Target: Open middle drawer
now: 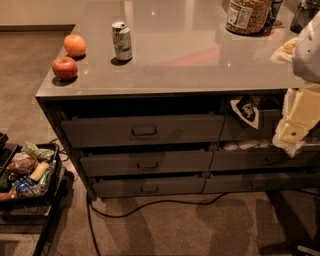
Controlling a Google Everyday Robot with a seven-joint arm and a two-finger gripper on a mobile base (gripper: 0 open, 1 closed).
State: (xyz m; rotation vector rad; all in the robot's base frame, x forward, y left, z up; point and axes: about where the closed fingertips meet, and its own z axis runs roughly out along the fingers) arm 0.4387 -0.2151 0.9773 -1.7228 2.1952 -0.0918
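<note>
At the right edge of the camera view, the cream and white gripper of the robot arm is hanging in front of the right column of the cabinet, at about the height of the upper right compartment. We are not able to tell whether it is open or closed, and we are seeing nothing in its hold. It is staying well apart from the middle drawer, the wide dark grey metal drawer with a low front and a small central loop handle. This drawer is sitting in the left column, between the taller dark grey top drawer above and the slightly narrower lowest drawer below. Only its front is showing to us, and we cannot tell whether it is pulled out a little.

On the glossy grey counter top a red apple and a round orange fruit are lying near the left corner, just beside each other. A green and silver drink can is standing upright to their right, and a big clear jar with a label is standing at the back. A black and white packet is hanging out from the upper right compartment. A black cable is running over the carpet below the drawers, and a black tray with snack packets is standing at the left.
</note>
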